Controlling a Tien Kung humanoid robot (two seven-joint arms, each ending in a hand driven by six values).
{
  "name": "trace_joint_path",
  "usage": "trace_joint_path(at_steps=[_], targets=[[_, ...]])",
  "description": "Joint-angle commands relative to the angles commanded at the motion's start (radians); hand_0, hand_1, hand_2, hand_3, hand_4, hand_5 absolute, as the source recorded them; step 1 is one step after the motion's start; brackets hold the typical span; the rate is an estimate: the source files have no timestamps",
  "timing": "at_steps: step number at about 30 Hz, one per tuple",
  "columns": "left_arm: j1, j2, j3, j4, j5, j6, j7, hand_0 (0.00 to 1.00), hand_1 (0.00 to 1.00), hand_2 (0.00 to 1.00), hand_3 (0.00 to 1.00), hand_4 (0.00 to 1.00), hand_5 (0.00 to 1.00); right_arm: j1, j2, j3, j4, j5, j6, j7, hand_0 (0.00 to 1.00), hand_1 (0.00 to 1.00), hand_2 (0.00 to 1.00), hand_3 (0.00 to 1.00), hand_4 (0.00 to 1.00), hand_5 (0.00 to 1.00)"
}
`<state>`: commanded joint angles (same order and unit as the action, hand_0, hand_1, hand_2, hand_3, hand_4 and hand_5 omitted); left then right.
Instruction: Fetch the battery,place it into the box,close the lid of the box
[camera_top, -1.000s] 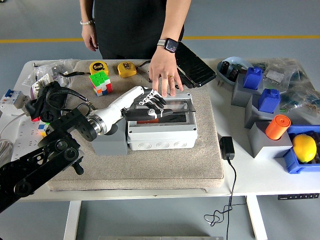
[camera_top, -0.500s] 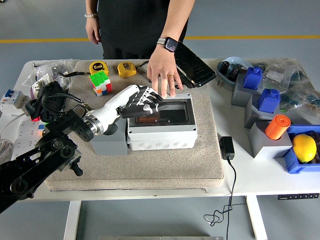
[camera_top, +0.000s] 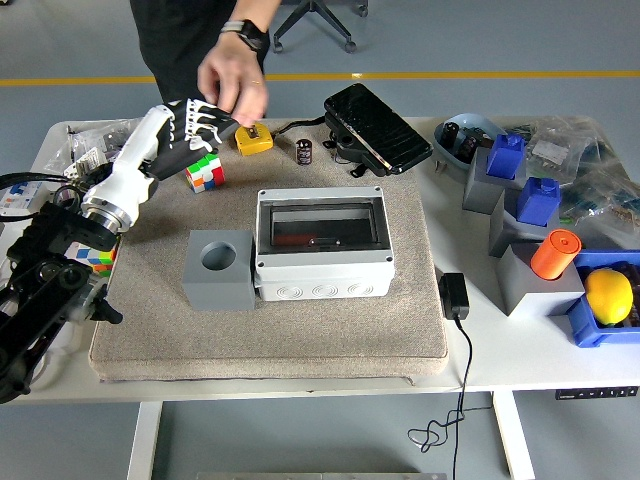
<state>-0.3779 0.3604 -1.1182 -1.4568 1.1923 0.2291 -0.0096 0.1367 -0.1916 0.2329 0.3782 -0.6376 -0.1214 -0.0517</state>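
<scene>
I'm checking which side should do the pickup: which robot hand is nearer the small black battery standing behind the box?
Left. The left hand hovers up left of the battery, past the yellow tape measure. The right hand is not in view.

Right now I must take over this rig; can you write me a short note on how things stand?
Left hand: raised at the far left over the Rubik's cube, fingers relaxed, holding nothing. Right hand: not in view.
A person's hand hovers above the yellow tape measure.
Grey box: clear lid shut, a dark object inside.
A small black battery stands behind the box.
Left: confirm contents.
</scene>
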Motion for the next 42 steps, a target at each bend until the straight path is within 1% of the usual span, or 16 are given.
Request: trace_joint_path(at_steps=[5,11,15,23,27,30,42], targets=[[0.033,0.019,-0.087,0.002,-0.002,0.008,-0.014,0.437,0.55,0.569,0.566,0.998,0.61,0.003,-0.001,-0.009,-0.004,0.005,0.001,-0.006,0.601,0.587,0.571,0.519,0.925,0.443],[0.074,0.03,-0.154,0.009,0.005,0.013,-0.029,0.435,0.549,0.567,0.564,0.998,0.604,0.01,-0.006,-0.015,-0.004,0.005,0.0,-0.007,0.599,0.587,0.571,0.519,0.924,0.445],[0.08,0.034,-0.166,0.012,0.007,0.011,-0.031,0.437,0.555,0.565,0.564,0.998,0.596,0.019,-0.006,-0.027,-0.008,0.013,0.001,-0.008,0.6,0.587,0.571,0.519,0.924,0.446],[0.065,0.039,-0.169,0.015,0.008,0.007,-0.033,0.437,0.553,0.56,0.558,0.986,0.583,0.047,-0.014,-0.054,-0.005,0.013,0.003,-0.009,0.6,0.587,0.572,0.52,0.924,0.447],[0.077,0.041,-0.166,0.014,0.007,0.001,-0.032,0.436,0.551,0.556,0.557,0.979,0.579,0.036,-0.018,-0.051,-0.004,0.01,0.001,-0.008,0.6,0.588,0.572,0.519,0.923,0.449],[0.09,0.038,-0.18,0.011,0.008,-0.003,-0.032,0.436,0.551,0.556,0.557,0.979,0.579,0.025,-0.016,-0.053,-0.006,0.012,0.002,-0.009,0.6,0.588,0.572,0.519,0.923,0.449],[0.097,0.038,-0.218,0.008,0.018,-0.022,-0.026,0.431,0.548,0.557,0.558,0.973,0.587,0.026,-0.016,-0.054,-0.008,0.016,0.005,-0.014,0.599,0.588,0.572,0.52,0.923,0.451]])
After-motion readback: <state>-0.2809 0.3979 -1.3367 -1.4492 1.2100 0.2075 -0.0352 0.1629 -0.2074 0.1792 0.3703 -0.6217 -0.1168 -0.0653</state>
